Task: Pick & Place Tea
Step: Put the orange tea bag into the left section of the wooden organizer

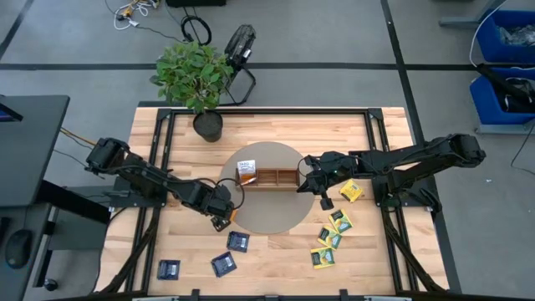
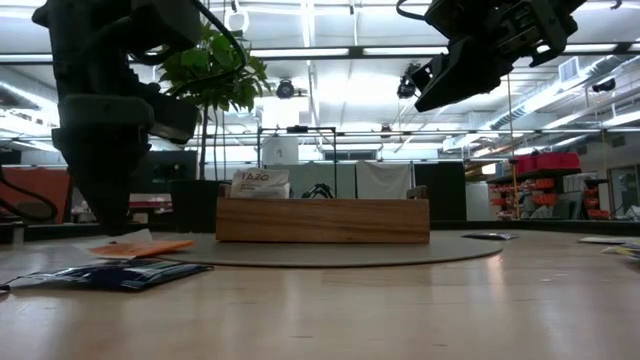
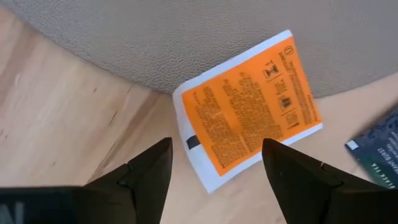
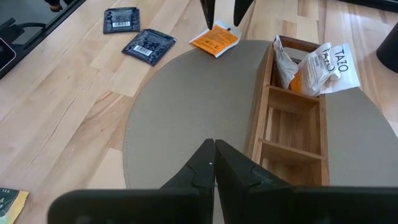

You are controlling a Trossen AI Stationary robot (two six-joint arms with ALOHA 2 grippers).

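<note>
Orange, dark-printed tea packet (image 3: pixel 249 109)

Close view from the left gripper (image 3: pixel 214 165), its two dark fingers (image 3: pixel 146 171) spread apart at 6 o'clock. Between and just beyond them lies an orange tea packet (image 3: pixel 252 109) with a white border and dark print, tilted, half on a grey round mat (image 3: pixel 155 37), half on the wooden table (image 3: pixel 56 118). A dark blue packet (image 3: pixel 379 155) shows at 4 o'clock.
</note>
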